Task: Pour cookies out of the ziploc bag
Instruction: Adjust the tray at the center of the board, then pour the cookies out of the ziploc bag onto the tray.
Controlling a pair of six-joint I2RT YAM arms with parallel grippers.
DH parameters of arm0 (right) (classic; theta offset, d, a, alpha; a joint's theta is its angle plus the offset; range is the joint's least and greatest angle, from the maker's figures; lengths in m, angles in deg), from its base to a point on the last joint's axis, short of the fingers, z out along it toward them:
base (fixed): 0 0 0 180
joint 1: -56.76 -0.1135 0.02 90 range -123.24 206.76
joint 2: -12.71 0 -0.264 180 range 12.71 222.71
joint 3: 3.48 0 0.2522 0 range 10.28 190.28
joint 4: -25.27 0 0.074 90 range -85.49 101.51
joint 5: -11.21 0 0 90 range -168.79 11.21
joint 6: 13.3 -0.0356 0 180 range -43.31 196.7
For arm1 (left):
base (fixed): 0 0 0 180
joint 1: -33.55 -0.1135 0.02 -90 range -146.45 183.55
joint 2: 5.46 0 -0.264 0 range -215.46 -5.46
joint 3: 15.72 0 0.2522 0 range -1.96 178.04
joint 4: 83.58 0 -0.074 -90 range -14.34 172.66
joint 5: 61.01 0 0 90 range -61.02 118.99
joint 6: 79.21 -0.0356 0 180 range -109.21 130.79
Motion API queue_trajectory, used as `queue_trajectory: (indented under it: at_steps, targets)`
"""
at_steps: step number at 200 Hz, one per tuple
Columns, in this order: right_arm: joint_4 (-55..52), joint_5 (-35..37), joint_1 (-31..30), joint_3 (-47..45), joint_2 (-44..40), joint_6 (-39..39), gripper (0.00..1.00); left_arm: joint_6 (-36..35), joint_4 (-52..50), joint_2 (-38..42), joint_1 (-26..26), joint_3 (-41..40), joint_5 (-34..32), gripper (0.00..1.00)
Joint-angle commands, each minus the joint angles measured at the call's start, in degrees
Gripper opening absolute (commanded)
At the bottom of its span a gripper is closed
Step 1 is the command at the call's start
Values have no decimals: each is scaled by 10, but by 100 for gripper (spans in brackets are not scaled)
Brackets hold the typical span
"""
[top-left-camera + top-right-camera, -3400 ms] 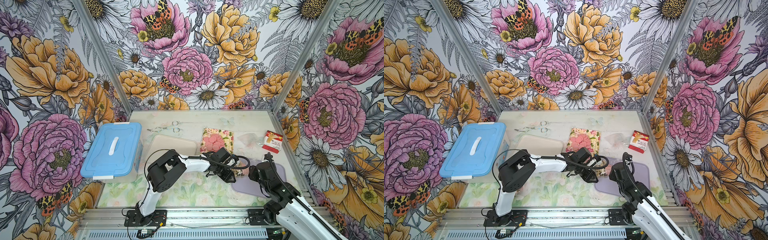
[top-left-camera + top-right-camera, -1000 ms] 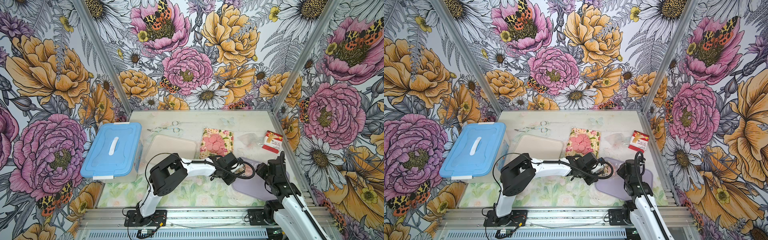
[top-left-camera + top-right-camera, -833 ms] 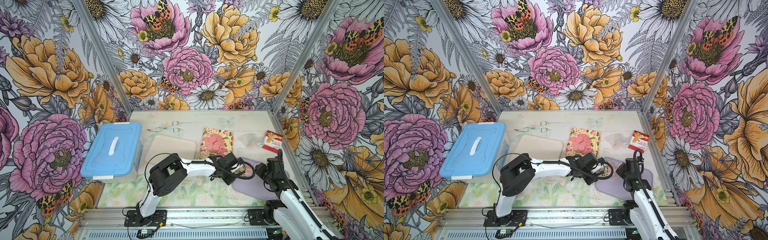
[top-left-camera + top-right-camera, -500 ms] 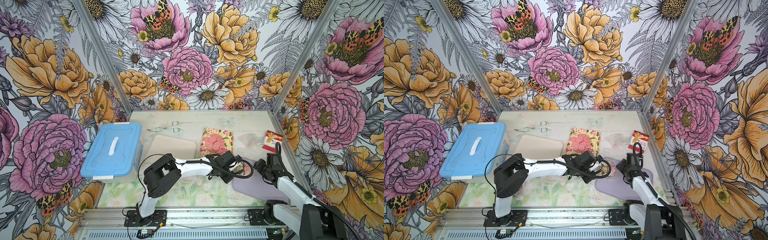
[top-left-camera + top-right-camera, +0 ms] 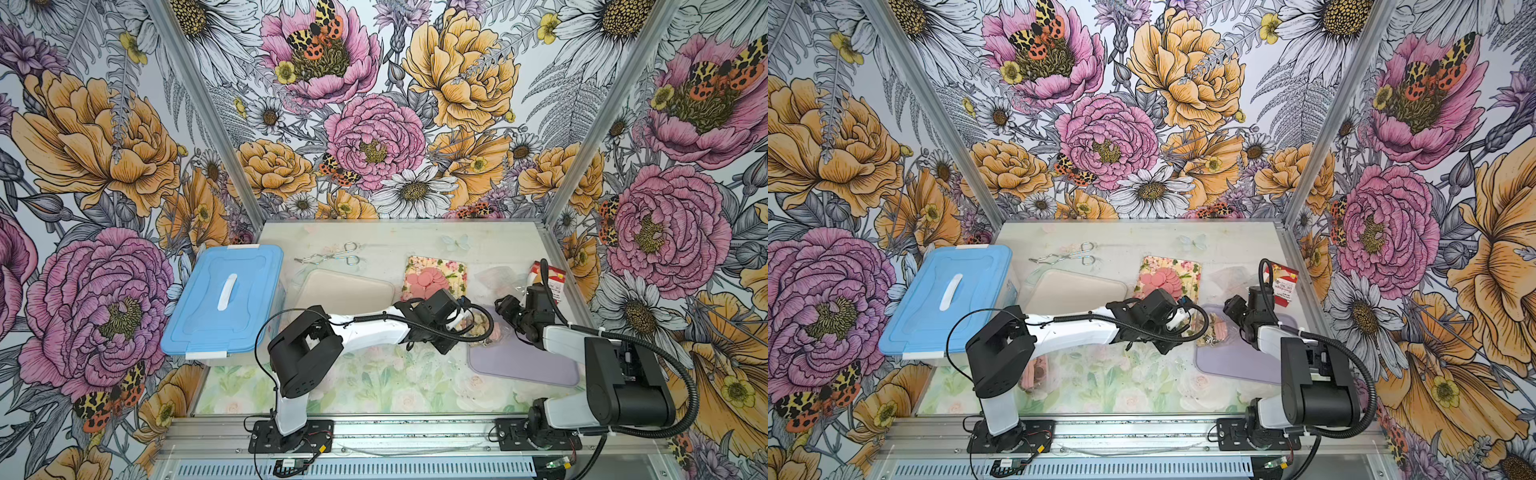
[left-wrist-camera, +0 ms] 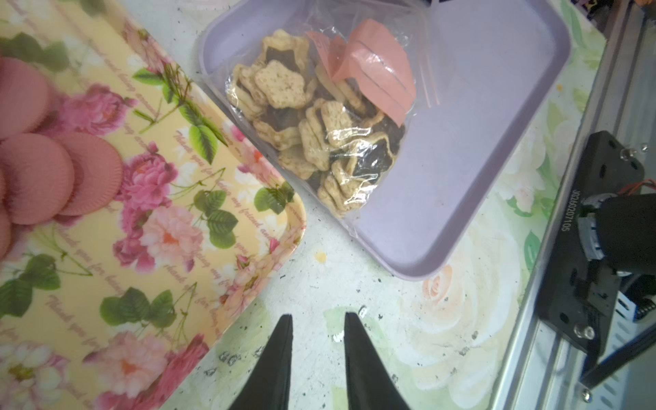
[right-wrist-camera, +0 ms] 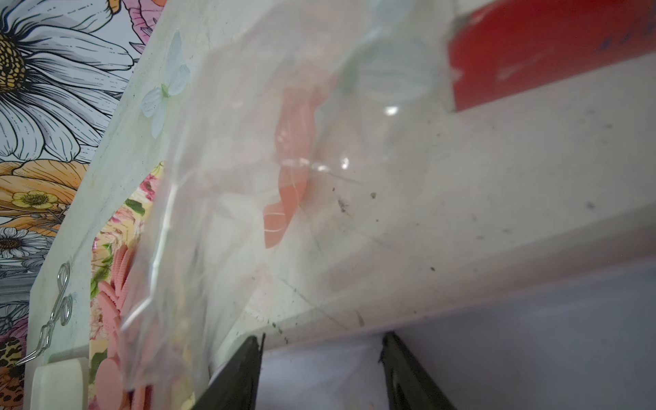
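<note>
Left pincer (image 6: 317,316) narrowly apart, empty, cookies (image 6: 312,131) in ziploc bag (image 6: 376,71) close ahead; right pincer (image 7: 322,335) wide, empty.

Table (image 5: 374,390): pale floral surface, dark specks throughout. Floral tray (image 5: 455,274) lies mid-table. Beige tray (image 5: 345,291) just beside it, blue box (image 5: 224,299) beyond, tongs (image 5: 332,257) behind. Lilac tray (image 5: 523,361) just in front. Opposite side: clear bag (image 5: 494,276), apparently empty, then red packet (image 5: 555,280).

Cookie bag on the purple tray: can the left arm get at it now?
Probably yes: the open left pincer points at the bag, with only bare table and the low rim of the tray between.
</note>
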Motion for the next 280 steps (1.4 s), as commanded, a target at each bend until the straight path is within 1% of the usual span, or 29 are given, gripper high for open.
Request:
queue_trajectory:
  at_steps: [1, 7, 13, 34, 42, 45, 52, 65, 79, 93, 102, 124, 148, 176, 222, 280]
  targets:
    - [4, -51, -13, 28, 22, 9, 57, -8, 16, 16, -6, -9, -2, 28]
    - [-3, -50, -15, 28, 8, 10, 57, -8, 18, 16, -8, -11, -2, 28]
    - [-17, -32, -19, 25, -15, 15, 57, -8, 19, 16, -10, -12, -1, 28]
    - [-129, 67, -46, 25, -147, 49, 58, -11, 33, 16, -12, -21, 4, 29]
    - [-180, 88, -50, 28, -202, 56, 58, -13, 38, 16, -13, -23, 4, 29]
    - [-201, 93, -51, 29, -222, 58, 58, -12, 39, 34, -12, -23, 5, 30]
    - [-236, 110, -53, 31, -270, 61, 58, -14, 43, 37, -13, -25, 6, 30]
    - [-310, 121, -64, 30, -344, 67, 58, -19, 47, 37, -13, -26, 5, 30]
    - [-366, 100, -73, 29, -380, 73, 58, -24, 48, 37, -13, -26, 2, 31]
    - [-389, 58, -82, 23, -368, 81, 57, -28, 47, 42, -15, -28, 1, 31]
    - [-390, 51, -93, 16, -349, 85, 56, -29, 51, 49, -18, -32, 2, 31]
    - [-390, 87, -132, 9, -318, 91, 56, -28, 63, 72, -28, -50, 5, 31]
    - [-389, 104, -154, 13, -315, 91, 58, -27, 77, 93, -36, -67, 11, 33]
    - [-389, 132, -163, 27, -291, 102, 61, -27, 84, 95, -38, -72, 20, 36]
    - [-384, 177, -175, 56, -232, 114, 61, -26, 85, 90, -38, -69, 31, 37]
    - [-380, 166, -180, 84, -178, 119, 60, -26, 85, 87, -37, -67, 34, 37]
